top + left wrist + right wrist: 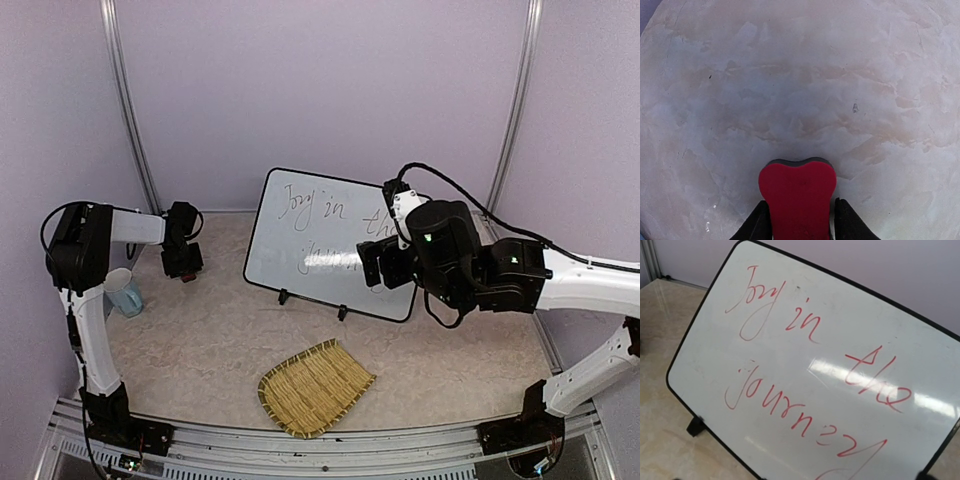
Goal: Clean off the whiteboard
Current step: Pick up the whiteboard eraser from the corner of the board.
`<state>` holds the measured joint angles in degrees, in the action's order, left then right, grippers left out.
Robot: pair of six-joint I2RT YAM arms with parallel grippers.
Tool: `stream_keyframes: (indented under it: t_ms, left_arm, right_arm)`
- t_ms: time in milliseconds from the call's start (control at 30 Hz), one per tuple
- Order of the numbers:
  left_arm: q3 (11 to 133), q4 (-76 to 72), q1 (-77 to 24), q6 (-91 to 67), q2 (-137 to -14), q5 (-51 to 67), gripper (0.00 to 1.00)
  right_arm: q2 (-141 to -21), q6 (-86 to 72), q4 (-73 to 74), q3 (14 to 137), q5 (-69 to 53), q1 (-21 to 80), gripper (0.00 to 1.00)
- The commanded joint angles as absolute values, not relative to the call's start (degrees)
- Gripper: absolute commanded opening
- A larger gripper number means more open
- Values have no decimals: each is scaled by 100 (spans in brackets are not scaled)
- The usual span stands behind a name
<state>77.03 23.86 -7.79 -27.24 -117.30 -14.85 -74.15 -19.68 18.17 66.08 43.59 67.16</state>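
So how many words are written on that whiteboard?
4, in red on the whiteboard: "Joy" top left, "in" just right of it, "the" further right and lower, "journey" along the bottom. The lower right corner is out of frame, so more could be hidden.

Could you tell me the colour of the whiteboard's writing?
Red writing, clearest in the right wrist view.

The whiteboard [305, 250] stands tilted back on two black feet [284, 296], its red handwriting [790, 335] apparently reading "Joy in the journey".
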Motion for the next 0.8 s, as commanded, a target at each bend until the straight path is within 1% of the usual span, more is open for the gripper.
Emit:
stream_keyframes:
  t_ms: [0,167,467,767]
  left_arm:
    - [7628,2286,-738,-2801,-11742,-1380,41]
    - [7629,2301,-733,-2812,-11680,-1466,41]
    - [7579,2219,-737,-2856,-11481,-1534,48]
    - [7510,2131,-733,-2846,-11439,-1510,47]
  right_arm:
    - [-7520,-1976,1855,6715,4322,6687,100]
    - [-7597,-1933,1855,6751,4306,6688,100]
    - [-7681,-1877,1861,6791,4289,6677,100]
    - [-7784,-1887,1870,6789,4246,6670,100]
